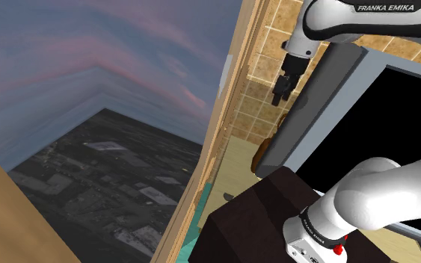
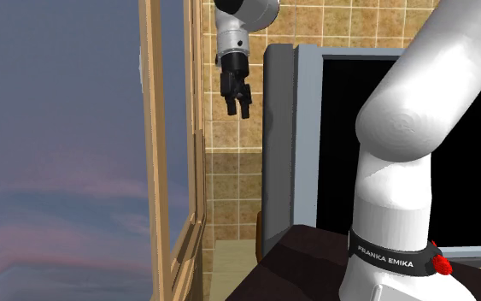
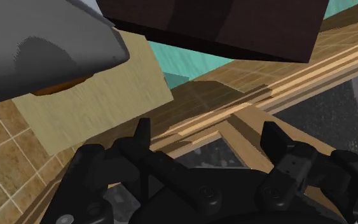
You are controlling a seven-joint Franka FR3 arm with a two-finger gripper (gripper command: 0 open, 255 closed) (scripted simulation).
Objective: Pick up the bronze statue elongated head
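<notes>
The bronze statue [image 1: 261,154] shows as a brown sliver on the beige counter [image 1: 233,163], mostly hidden behind a large grey panel [image 1: 315,112]. In the wrist view an orange-brown edge of the statue [image 3: 58,88] peeks out under that panel [image 3: 37,57]. My black gripper [image 1: 280,95] hangs well above the statue, close to the tiled wall [image 1: 265,52]. It stands open with nothing between its fingers [image 3: 276,143]. In the second exterior view the gripper [image 2: 240,108] points down beside the panel's edge [image 2: 279,145].
The dark brown stand [image 1: 261,213] sits just below the panel. A tall wooden frame [image 1: 223,112] borders the counter on the shoulder view's left, and sky and a dark cityscape show past it. A black area fills the panel's inside [image 2: 358,145].
</notes>
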